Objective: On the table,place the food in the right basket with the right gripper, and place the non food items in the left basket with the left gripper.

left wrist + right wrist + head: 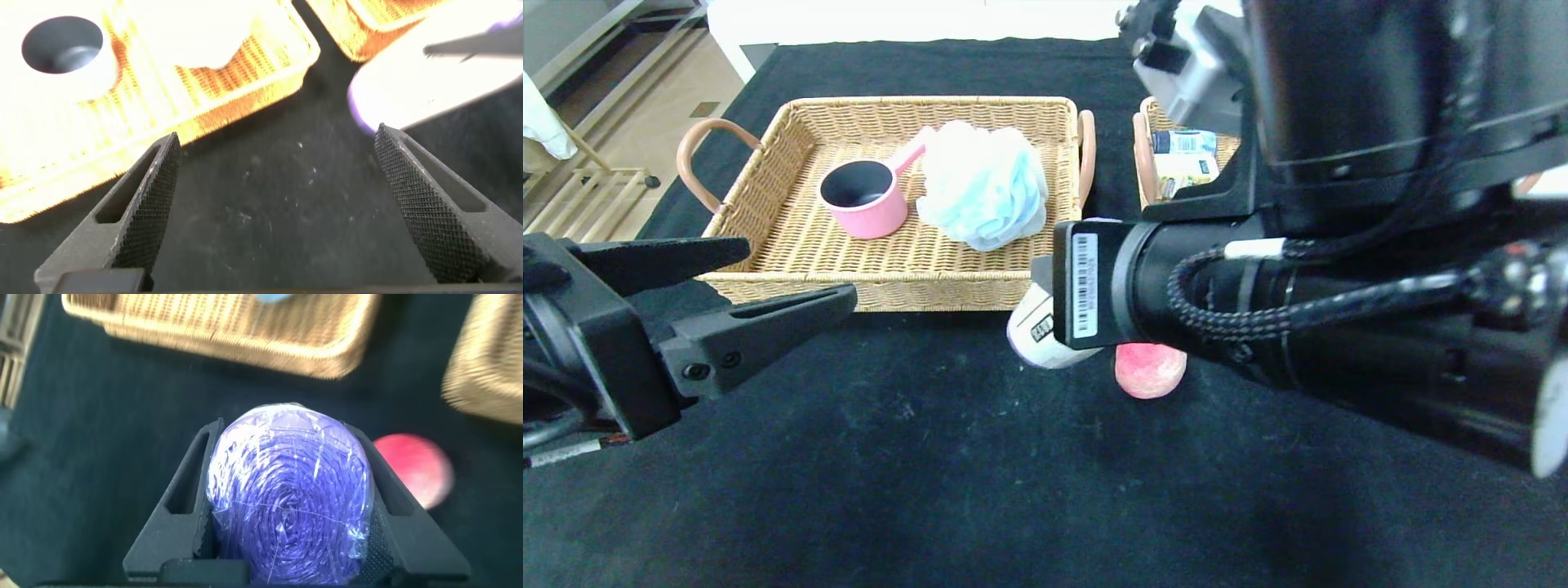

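My right gripper (284, 437) is shut on a purple roll wrapped in clear film (288, 498), one finger on each side. In the head view the roll (1037, 331) shows pale below my right wrist (1176, 278), just in front of the left basket (768, 139). I cannot tell if it touches the cloth. A red round fruit (1150, 369) lies on the cloth right beside it and shows in the right wrist view (415, 467). My left gripper (800, 271) is open and empty, low at the front left; its wrist view (278, 139) shows bare cloth between the fingers.
The left basket holds a pink cup (864, 196) and a pale blue bath puff (984, 184). The right basket (1147, 155), mostly hidden behind my right arm, holds packaged items (1186, 155). Black cloth (931, 457) covers the table.
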Controlling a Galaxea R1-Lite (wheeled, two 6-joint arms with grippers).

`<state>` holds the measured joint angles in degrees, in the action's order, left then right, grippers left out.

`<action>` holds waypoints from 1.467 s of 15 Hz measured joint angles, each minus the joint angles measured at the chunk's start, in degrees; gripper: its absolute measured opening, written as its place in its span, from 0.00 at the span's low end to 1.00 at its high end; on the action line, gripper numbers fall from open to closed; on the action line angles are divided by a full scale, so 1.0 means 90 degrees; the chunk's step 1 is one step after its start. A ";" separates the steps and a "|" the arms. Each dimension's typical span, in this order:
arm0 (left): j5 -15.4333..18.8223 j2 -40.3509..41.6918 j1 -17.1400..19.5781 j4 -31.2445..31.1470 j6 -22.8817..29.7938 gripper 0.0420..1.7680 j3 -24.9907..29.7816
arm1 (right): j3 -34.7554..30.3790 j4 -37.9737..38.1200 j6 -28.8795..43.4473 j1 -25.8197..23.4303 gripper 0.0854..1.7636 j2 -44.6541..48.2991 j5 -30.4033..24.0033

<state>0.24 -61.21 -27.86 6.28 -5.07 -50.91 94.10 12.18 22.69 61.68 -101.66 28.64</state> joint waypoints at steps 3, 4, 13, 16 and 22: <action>0.0003 0.0119 0.0000 -0.0003 -0.0033 0.97 -0.0024 | -0.0003 -0.0371 0.0027 0.0163 0.51 -0.0309 0.0003; 0.0003 0.0149 -0.0004 0.0003 -0.0034 0.97 -0.0027 | -0.0015 -0.0423 0.0020 0.0194 0.51 -0.0401 0.0003; 0.0077 0.0305 -0.0026 0.0003 -0.0163 0.97 -0.0030 | 0.0102 -0.0833 -0.0200 0.0146 0.51 -0.1113 0.0043; 0.0070 0.0306 -0.0041 0.0000 -0.0171 0.97 0.0000 | 0.0114 -0.1180 -0.0420 0.0112 0.50 -0.1314 0.0221; 0.0058 0.0278 -0.0053 0.0007 -0.0168 0.97 0.0019 | 0.0099 -0.1237 -0.0458 -0.0027 0.50 -0.1535 0.0241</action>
<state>0.77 -58.71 -28.33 6.34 -6.58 -50.74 94.99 1.05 18.57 61.44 -115.47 30.81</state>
